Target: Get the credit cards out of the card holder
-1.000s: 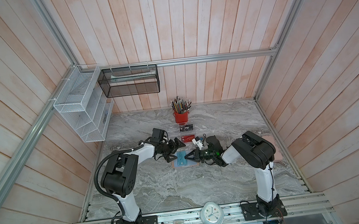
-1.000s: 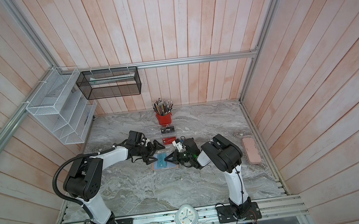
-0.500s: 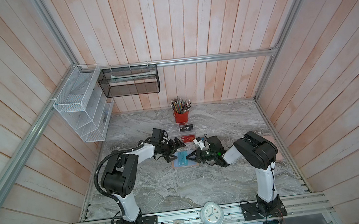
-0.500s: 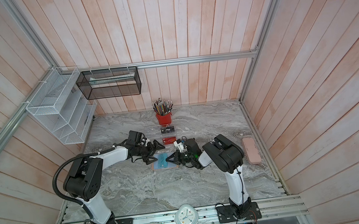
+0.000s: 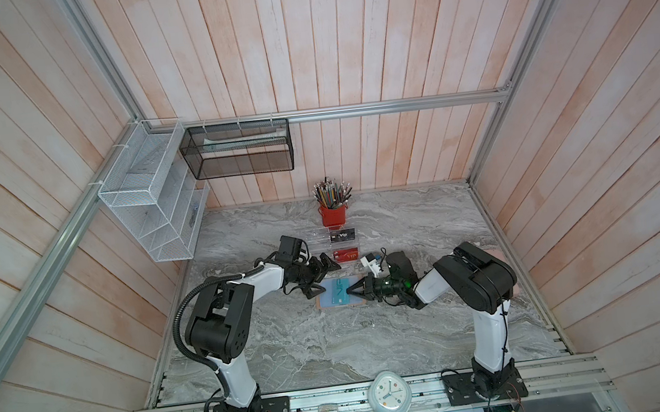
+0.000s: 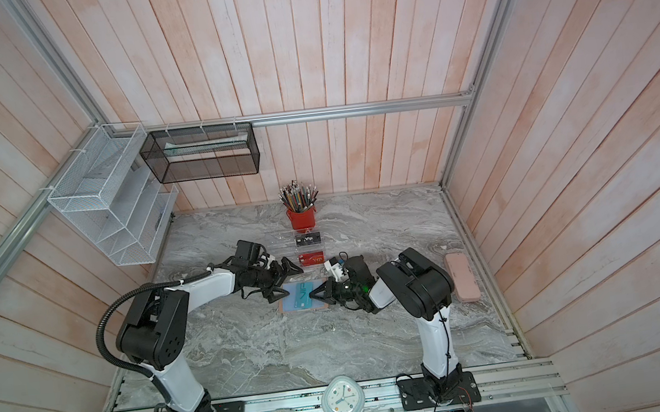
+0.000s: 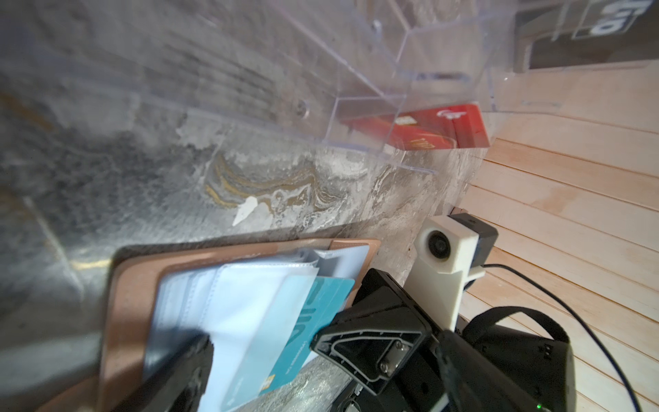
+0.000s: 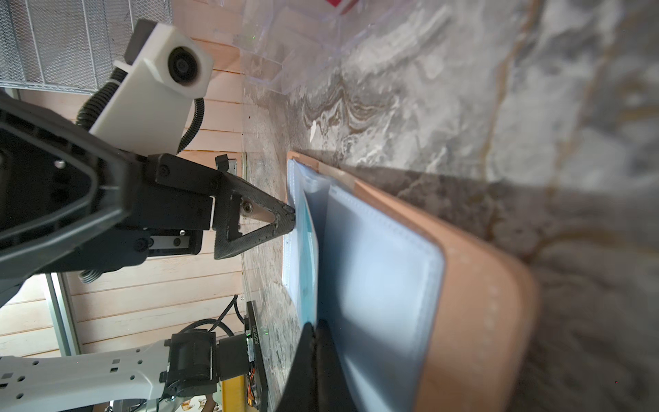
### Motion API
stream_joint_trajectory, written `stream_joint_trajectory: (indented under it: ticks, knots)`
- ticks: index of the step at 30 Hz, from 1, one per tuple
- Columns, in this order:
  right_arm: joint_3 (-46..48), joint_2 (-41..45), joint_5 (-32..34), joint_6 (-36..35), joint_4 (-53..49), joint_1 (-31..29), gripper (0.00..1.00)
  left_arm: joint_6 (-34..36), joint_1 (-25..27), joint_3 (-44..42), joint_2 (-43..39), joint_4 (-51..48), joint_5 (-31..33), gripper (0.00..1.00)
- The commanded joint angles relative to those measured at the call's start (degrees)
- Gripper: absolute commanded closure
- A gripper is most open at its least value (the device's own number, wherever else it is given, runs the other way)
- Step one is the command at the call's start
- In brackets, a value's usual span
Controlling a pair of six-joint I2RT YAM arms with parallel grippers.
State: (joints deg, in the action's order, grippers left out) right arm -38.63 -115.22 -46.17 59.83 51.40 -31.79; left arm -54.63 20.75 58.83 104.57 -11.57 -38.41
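Now showing a tan card holder [image 8: 478, 292] lying open on the marble counter [image 5: 292, 344], teal card [image 7: 321, 303] tucked among its pale sleeves [image 8: 374, 267]. Pointing in from the holder's right: right pincer [image 5: 350, 291] clamped shut, tips meeting the teal card, grip unclear. Hovering at the holder's left: left pincer [image 5: 327, 277] spread wide, one fingertip [image 8: 287, 214] at the sleeve edge. Sitting behind the holder in a clear rack [image 7: 356, 71]: red card [image 5: 346, 254] and black card [image 5: 342, 236].

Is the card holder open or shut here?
Open: the card holder lies spread on the table, clear sleeves exposed, a teal card showing partly inside one.
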Motion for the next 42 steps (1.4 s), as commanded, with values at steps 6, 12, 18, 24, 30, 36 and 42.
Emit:
stream_joint_trajectory:
  ticks: [6, 12, 18, 24, 30, 36, 42]
  knots:
    - [3.0, 1.6, 0.3, -0.3, 0.2, 1.3, 1.0, 1.0, -0.7, 0.4, 0.5, -3.0, 2.9, 0.0]
    - [4.3, 2.7, 0.3, 0.2, 1.6, 2.0, 1.0, 1.4, -0.8, 1.2, 0.3, -2.7, 2.0, 0.0]
    - [5.9, 4.2, 0.4, 0.5, 3.0, 2.6, 1.0, 1.5, -0.8, 1.9, 0.3, -2.7, 1.9, 0.0]
    - [7.6, 5.8, 0.4, 0.9, 5.6, 3.1, 1.0, 1.6, -0.8, 2.7, 0.0, -2.6, 1.4, 0.0]
    - [8.1, 6.3, 0.8, 0.8, 6.8, 3.5, 1.0, 1.8, -0.8, 3.5, -0.4, -2.7, 0.9, 0.0]
    - [8.5, 5.4, 0.4, 2.4, 10.0, 3.6, 1.0, 1.8, -0.8, 4.1, -0.8, -2.5, 0.1, 0.0]
    - [9.4, 6.1, 0.7, 3.3, 12.9, 3.9, 1.0, 1.3, -0.8, 4.0, -1.1, 0.2, -2.9, 0.0]
